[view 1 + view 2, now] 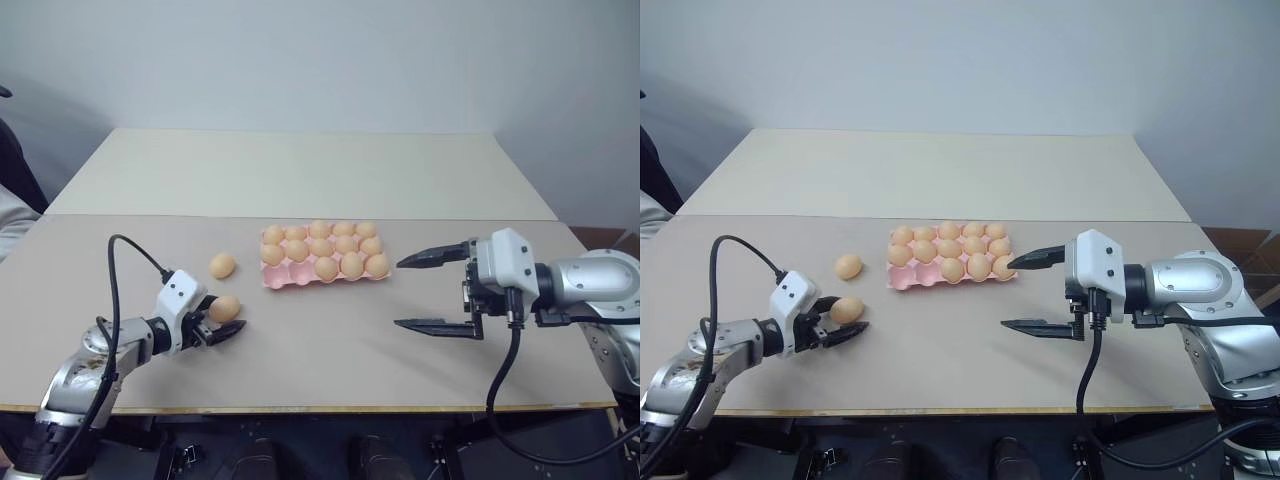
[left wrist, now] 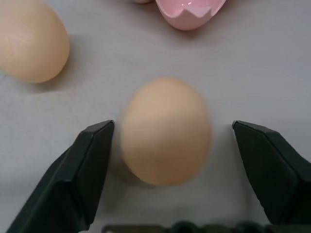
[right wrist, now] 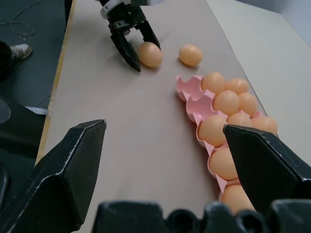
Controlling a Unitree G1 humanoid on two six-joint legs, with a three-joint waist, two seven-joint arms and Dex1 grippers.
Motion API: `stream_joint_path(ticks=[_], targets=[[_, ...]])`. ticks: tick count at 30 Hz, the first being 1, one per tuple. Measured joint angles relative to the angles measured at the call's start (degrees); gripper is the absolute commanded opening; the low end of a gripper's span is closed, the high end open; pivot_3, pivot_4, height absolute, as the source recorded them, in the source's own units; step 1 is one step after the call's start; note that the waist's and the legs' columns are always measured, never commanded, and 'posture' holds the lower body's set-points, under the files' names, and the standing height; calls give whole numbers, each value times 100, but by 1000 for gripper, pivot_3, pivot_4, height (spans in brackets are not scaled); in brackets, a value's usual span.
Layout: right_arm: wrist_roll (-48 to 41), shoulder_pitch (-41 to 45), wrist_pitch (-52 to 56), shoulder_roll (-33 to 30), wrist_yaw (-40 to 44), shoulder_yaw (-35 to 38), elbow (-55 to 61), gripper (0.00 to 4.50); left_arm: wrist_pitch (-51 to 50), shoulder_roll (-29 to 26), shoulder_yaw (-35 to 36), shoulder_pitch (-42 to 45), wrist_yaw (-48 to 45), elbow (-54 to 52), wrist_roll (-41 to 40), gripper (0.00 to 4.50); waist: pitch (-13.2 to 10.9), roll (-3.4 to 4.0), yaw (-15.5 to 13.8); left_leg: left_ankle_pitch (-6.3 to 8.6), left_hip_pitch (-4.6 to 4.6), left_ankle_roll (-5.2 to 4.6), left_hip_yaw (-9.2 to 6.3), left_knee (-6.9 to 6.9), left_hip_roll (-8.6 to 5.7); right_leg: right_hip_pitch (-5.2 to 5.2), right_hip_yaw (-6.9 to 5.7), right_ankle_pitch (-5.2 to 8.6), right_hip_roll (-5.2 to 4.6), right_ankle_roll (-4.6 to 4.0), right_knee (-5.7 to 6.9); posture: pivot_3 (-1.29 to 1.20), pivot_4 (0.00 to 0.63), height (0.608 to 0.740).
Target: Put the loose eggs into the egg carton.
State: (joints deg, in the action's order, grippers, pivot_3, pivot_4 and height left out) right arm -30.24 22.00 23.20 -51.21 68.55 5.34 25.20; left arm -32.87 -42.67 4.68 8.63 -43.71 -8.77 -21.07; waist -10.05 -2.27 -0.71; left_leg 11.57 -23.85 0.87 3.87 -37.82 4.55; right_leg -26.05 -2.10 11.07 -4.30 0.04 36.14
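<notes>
- Pink egg carton point(image 1: 280, 279) sits near the middle of the grey table point(image 1: 330, 350), most of its cups filled with pale orange eggs; two cups at its left front corner stand empty.
- Two loose eggs lie on the table to the left of the carton: the far egg point(image 1: 222, 265) rests alone, close to the carton's left edge.
- The near egg point(image 1: 225, 308) lies between the fingers of the left gripper point(image 1: 222, 322), which is low at the table.
- Its jaws straddle this egg: one finger point(image 2: 82, 174) is at the shell, the other stands a little apart, so the egg is not yet clamped.
- The right gripper point(image 1: 422, 292) hovers to the right of the carton, fingers spread wide and holding nothing.
</notes>
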Motion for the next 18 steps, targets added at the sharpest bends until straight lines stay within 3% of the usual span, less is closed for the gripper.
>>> stream_joint_path(ticks=[4,5,14,18], targets=[[-29,-2,0,-31,-10,0,0,4500,1,37,-6,12,46,57,67,1935,0,0,9,0,0,0,0,0,0,-1,1,-1,1,1,0,0,150,740],[-31,-2,0,-31,-12,0,0,4500,1,39,-3,13,48,57,67,1780,0,0,5,0,0,0,0,0,0,-1,1,0,1,1,0,0,150,740],[-31,-28,-1,-39,-86,0,8,4500,283,-19,634,-433,-267,-284,-182,1780,0,0,4,0,0,0,0,0,1,-1,0,0,-1,0,0,0,150,740],[-29,-53,-1,-40,-133,1,18,4500,91,-30,779,-67,-418,-676,-635,1780,0,0,-64,0,0,0,-2,-4,-1,5,-3,0,-3,0,-1,0,150,740]])
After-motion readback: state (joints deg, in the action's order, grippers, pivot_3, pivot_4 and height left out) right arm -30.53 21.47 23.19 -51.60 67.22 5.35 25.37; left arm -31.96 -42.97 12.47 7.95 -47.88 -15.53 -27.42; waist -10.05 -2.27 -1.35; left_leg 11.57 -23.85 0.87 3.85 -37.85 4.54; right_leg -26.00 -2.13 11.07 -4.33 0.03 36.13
